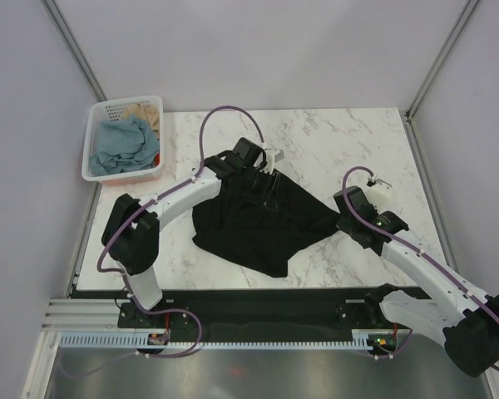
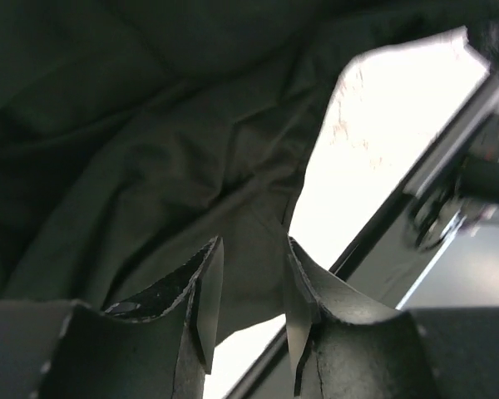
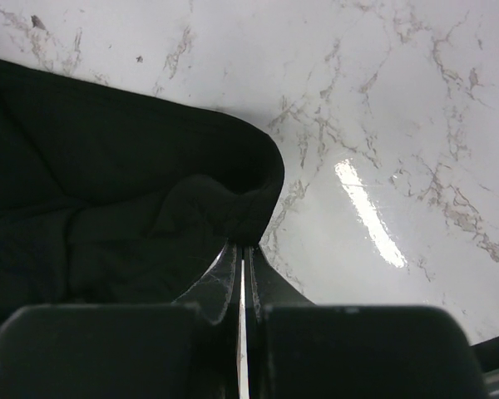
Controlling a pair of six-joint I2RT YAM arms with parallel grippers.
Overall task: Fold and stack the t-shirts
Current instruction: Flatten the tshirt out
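A black t-shirt (image 1: 262, 220) lies crumpled in the middle of the marble table (image 1: 349, 141). My left gripper (image 1: 270, 189) hangs over its upper part. In the left wrist view this gripper (image 2: 251, 291) is open, and the dark cloth (image 2: 150, 166) lies just past the fingertips without being pinched. My right gripper (image 1: 339, 223) is at the shirt's right corner. In the right wrist view it (image 3: 243, 247) is shut on the hem of the black t-shirt (image 3: 108, 199). A dusty blue t-shirt (image 1: 125, 145) and a tan one (image 1: 145, 112) sit bunched in the basket.
The white slotted basket (image 1: 96, 137) stands at the table's far left corner. Bare marble (image 3: 382, 125) lies to the right of the black shirt. The table's near edge and a dark rail (image 2: 374, 241) run close under the left gripper's view.
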